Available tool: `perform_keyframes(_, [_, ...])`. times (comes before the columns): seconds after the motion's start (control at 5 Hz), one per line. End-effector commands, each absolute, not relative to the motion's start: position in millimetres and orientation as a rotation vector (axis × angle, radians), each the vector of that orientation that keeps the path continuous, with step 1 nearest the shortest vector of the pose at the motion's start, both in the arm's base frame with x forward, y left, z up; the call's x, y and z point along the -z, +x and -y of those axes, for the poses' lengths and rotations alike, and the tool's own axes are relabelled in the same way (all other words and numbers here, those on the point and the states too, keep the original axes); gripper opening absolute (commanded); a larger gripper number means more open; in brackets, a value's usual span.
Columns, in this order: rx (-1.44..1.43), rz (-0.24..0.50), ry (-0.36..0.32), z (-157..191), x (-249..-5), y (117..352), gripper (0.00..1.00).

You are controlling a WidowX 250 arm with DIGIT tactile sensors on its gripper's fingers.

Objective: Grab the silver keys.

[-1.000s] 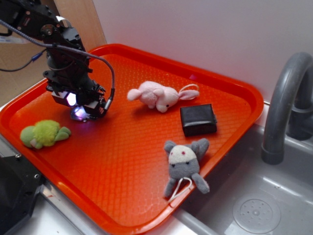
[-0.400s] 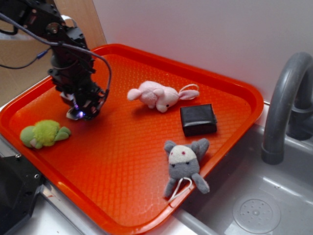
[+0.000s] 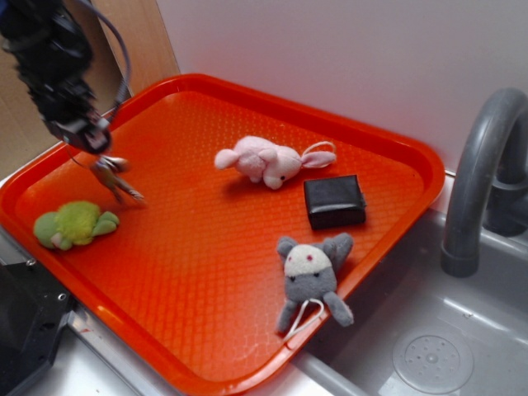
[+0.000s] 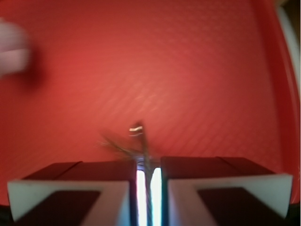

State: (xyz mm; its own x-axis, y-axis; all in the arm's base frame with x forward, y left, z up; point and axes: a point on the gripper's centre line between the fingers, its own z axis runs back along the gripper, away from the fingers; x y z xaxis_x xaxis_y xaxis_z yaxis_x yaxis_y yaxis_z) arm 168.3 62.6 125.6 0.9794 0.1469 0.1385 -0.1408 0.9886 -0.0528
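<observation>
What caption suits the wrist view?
Closed fingers pinch the silver keys above the orange tray.

A plain white wall (image 3: pixel 346 58) rises directly behind the large orange textured plastic tray (image 3: pixel 206 272), with a light brown wooden panel (image 3: pixel 140 33) adjoining the wall beyond the tray's far left corner. Just right of the tray sits a grey moulded sink basin (image 3: pixel 429 346) with a round perforated drain (image 3: pixel 432 360), and a curved grey faucet pipe (image 3: pixel 478 165) stands at the basin's far side. Lighting is even and diffuse, shadows on the tray soft.

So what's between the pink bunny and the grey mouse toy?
The black box sits roughly between the pink bunny and grey mouse toy, slightly right, in the exterior view.
</observation>
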Motion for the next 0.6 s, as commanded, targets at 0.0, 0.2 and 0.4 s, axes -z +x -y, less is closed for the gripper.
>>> perform_keyframes(0.0, [-0.084,0.203,0.016,-41.1,-235.8,206.5,0.00])
perform_keyframes(0.2, [-0.088,0.235,0.007,-42.8,-245.6,210.6,0.00])
perform_keyframes(0.4, [-0.115,0.218,0.027,-49.7,-223.5,221.0,0.00])
